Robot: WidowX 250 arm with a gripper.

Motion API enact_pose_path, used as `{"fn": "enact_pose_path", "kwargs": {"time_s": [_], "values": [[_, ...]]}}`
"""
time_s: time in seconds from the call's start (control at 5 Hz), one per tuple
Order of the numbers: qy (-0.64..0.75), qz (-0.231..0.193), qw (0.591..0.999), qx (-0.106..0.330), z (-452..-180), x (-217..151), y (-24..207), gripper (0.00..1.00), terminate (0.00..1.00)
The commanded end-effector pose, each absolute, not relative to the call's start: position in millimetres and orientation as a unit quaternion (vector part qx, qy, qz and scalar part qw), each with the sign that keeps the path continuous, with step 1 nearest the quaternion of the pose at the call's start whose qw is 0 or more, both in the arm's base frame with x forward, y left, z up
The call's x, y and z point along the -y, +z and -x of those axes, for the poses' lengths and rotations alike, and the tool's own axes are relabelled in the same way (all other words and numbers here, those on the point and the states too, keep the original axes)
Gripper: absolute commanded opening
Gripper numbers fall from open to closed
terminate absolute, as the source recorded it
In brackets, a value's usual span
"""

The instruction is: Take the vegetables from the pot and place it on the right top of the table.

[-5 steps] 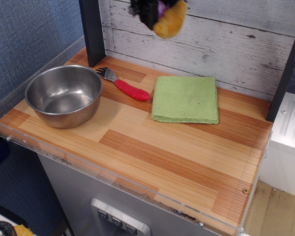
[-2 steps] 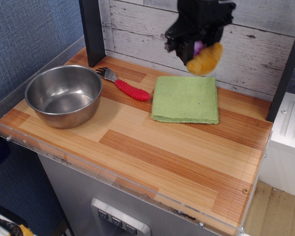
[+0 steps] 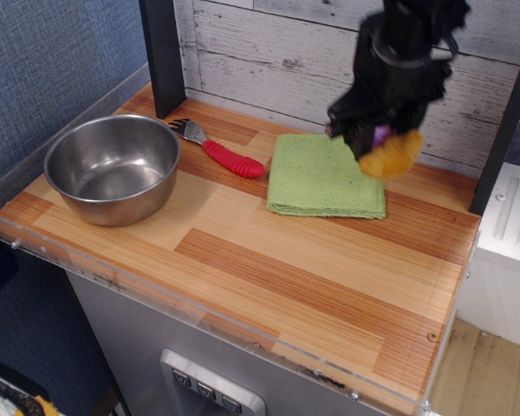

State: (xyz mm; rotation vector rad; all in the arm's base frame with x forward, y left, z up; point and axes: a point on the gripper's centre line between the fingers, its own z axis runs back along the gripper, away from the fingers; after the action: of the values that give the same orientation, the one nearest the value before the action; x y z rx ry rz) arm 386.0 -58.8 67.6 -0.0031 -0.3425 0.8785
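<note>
Pot point(image 3: 112, 167) empty; gripper point(image 3: 374, 140) holding vegetables point(image 3: 390, 153) aloft.

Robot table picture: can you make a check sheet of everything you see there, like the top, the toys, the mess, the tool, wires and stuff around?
Surface: striped wooden table with clear acrylic edge.
Job's things: mustard-yellow and purple soft toy vegetables, held in the air over the cloth's right end; round shiny steel pot, empty, at the left.
Clutter: folded green cloth; red-handled fork between pot and cloth.
Grippers: black tool shut on the vegetables.
Cables: black one at the bottom-left corner, loop at the top of the arm.
Surroundings: grey plank back wall; blue textured wall on the left.
</note>
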Motion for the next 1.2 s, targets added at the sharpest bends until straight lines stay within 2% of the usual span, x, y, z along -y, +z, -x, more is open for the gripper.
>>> {"fn": "enact_pose_path", "kwargs": {"time_s": [0.0, 0.4, 0.6, 1.0], "values": [[0.382, 0.019, 0.908, 0.168, -379.1, 83.1, 50.0, 0.0, 0.0], [0.361, 0.02, 0.917, 0.166, -380.7, 93.6, 39.0, 0.0, 0.0], [0.376, 0.022, 0.912, 0.159, -381.0, 86.5, 46.2, 1.0, 0.0], [0.39, 0.031, 0.905, 0.168, -379.5, 78.5, 59.9, 1.0, 0.0]]}}
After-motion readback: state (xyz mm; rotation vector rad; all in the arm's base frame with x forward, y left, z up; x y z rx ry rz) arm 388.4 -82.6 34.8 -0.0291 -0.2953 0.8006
